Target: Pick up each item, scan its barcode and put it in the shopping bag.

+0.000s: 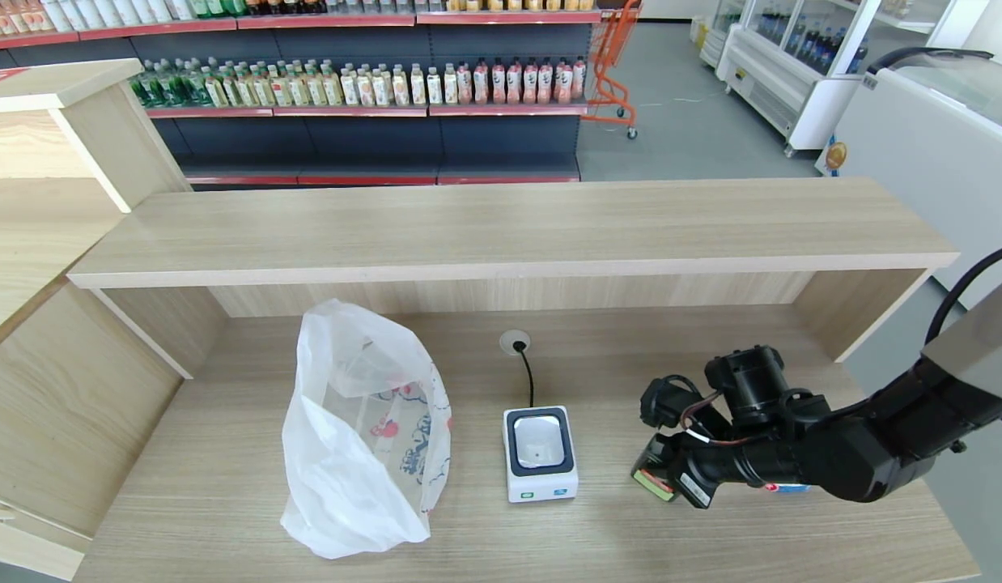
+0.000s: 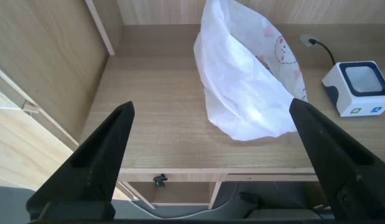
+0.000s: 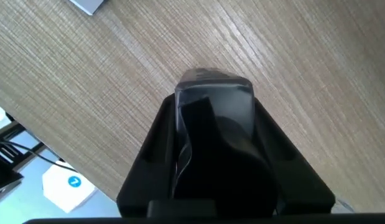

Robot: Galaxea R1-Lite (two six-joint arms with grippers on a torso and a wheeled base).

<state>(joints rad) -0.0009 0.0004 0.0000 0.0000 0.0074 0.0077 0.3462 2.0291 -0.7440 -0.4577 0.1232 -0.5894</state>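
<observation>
The left gripper [image 2: 212, 106] hangs empty, fingers spread wide, near the shopping bag [image 1: 363, 437], which stands open on the counter [image 1: 226, 486]. The scanner [image 1: 539, 453] sits to the right of the bag, face up. The right gripper [image 1: 663, 474] is clamped on a small item [image 1: 651, 483] low beside the scanner, so scanning appears to be the step in hand; the next move calls for presenting the item's barcode squarely over the scanner's face.

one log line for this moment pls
left claw open | right claw shut on item, right of scanner | shopping bag open, left of scanner
</observation>
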